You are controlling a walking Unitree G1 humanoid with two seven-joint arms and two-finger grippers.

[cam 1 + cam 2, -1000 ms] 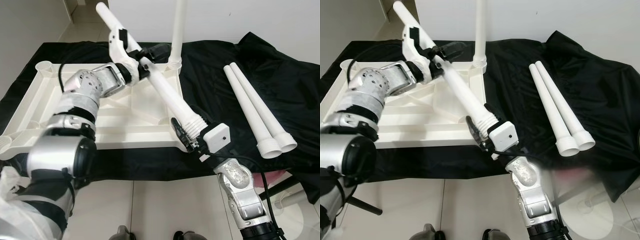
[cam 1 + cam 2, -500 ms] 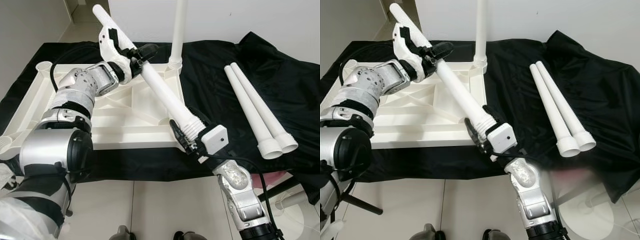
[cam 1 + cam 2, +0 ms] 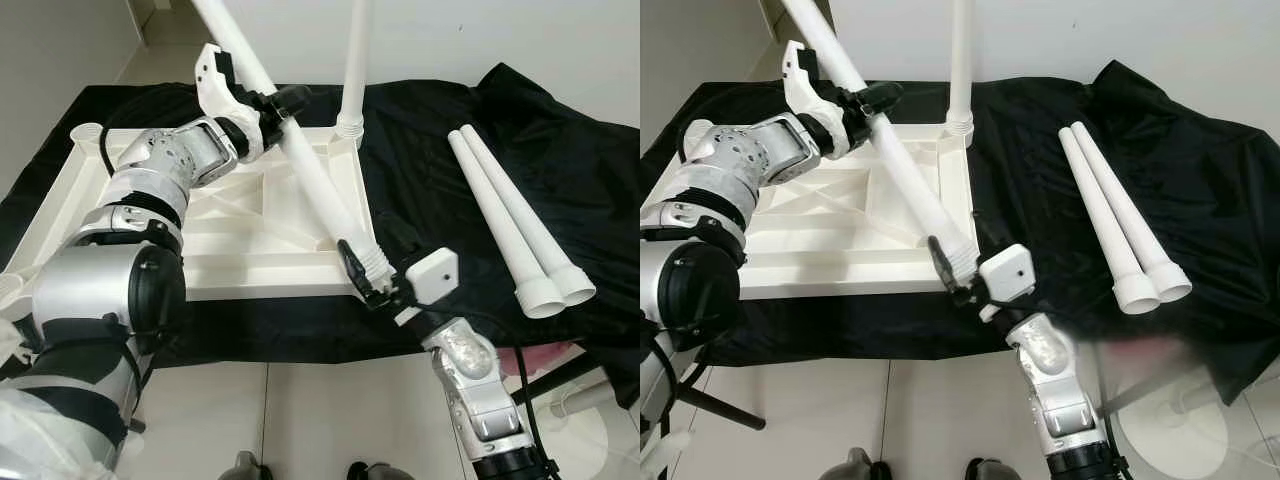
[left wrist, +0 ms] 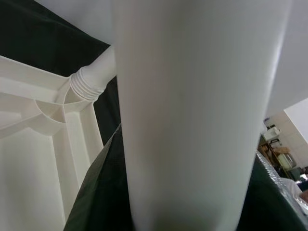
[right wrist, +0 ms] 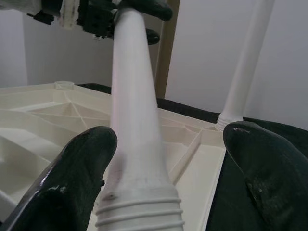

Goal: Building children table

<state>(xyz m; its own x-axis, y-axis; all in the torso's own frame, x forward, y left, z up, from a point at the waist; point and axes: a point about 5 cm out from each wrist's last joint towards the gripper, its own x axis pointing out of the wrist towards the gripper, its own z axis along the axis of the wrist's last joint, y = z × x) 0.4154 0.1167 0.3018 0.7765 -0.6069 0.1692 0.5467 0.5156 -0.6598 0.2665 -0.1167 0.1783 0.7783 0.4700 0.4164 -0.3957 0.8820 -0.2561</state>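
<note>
While the white tabletop [image 3: 255,225] lies upside down on a black cloth [image 3: 440,150] spread over a low surface, both arms work on one long white leg [image 3: 310,175]. That leg runs on a slant from high at the far left, down across the ribbed underside of the tabletop, to its near right corner. The left hand [image 3: 262,108] is clamped around the upper part of the leg, with black fingers [image 3: 880,93] wrapped over the tube; in the left wrist view the tube [image 4: 192,115] stands very close and blurred. The right hand [image 3: 368,272] sits at the leg's ribbed lower end [image 5: 139,211], at the near right corner of the tabletop. In the right wrist view its two black fingers [image 5: 77,187] stand wide on either side of the ribbed end, apart from it rather than pressed on it.

At the far right corner of the tabletop a second leg [image 3: 355,60] stands upright, its ribbed base [image 4: 91,82] seated in the corner socket. An open round socket [image 3: 88,131] shows at the far left corner, and another [image 3: 8,288] at the near left corner.

Well apart to the right, two more legs [image 3: 510,225] lie side by side on the cloth, close together, with their wider ribbed ends toward the robot. Pale floor tiles [image 3: 300,420] show below the near edge of the cloth.
</note>
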